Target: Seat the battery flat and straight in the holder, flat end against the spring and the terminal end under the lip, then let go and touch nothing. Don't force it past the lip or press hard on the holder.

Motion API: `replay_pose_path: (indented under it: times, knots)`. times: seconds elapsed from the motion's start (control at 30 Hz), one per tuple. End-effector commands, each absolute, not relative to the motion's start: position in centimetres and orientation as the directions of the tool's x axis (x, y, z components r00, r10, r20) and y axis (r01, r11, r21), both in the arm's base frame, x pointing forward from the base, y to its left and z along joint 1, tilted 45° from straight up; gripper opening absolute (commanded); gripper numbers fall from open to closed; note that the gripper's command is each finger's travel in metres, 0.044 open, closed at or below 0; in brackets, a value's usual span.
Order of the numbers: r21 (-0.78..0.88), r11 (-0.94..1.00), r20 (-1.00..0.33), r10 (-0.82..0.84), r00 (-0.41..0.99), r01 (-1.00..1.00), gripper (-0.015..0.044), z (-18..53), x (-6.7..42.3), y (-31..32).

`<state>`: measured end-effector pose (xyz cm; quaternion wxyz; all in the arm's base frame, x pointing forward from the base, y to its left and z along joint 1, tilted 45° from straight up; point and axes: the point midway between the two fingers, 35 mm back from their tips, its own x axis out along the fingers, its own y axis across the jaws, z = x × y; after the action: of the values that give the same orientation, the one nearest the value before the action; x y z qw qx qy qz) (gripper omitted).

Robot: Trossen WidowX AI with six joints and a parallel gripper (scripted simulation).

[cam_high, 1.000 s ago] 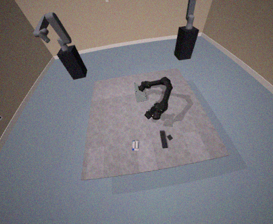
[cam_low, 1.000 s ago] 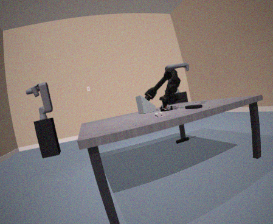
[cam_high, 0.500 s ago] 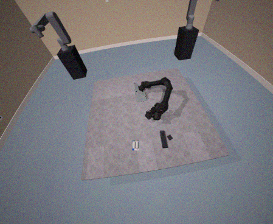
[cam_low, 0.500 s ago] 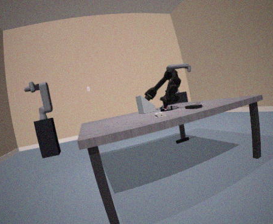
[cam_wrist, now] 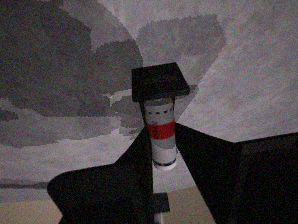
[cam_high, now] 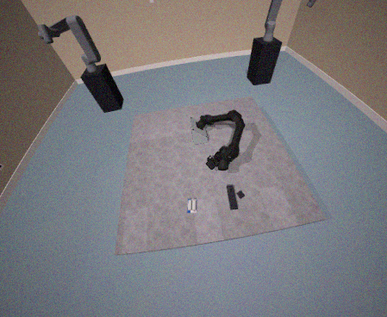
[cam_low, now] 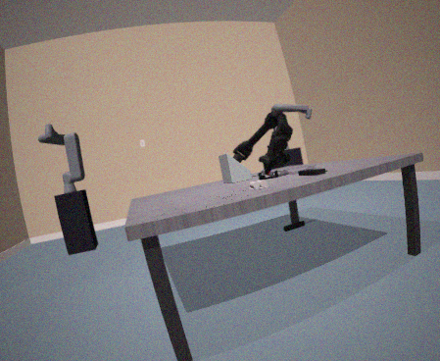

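In the wrist view my gripper [cam_wrist: 159, 128] is shut on a white battery [cam_wrist: 161, 136] with a red band. The battery points away from the camera, and its far end meets the black holder [cam_wrist: 159, 82]; the holder's top hides that end. The holder is over the middle of the table, away from the grey wedge. In the top and exterior views my gripper [cam_high: 200, 123] [cam_low: 237, 156] is low over the middle of the table, and the battery is too small to see there.
A white and blue box [cam_high: 191, 205] [cam_low: 256, 184], a black bar [cam_high: 232, 196] [cam_low: 313, 171] and a small black block [cam_high: 240, 194] lie on the grey table [cam_high: 163, 172] [cam_low: 200, 206]. Two grey arms on black pedestals [cam_high: 102, 86] [cam_high: 264, 60] stand behind it.
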<state>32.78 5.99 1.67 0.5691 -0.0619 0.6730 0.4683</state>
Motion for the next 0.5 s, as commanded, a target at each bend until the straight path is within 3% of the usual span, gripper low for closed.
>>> replay_pose_path:
  times: [0.0,0.47]
  knots:
    - [0.556,0.551,-0.825,0.458,-0.331,-0.623,0.0081,2.01,33.39,6.31]
    - [0.561,0.548,-0.822,0.455,-0.342,-0.621,0.0081,2.18,33.70,6.48]
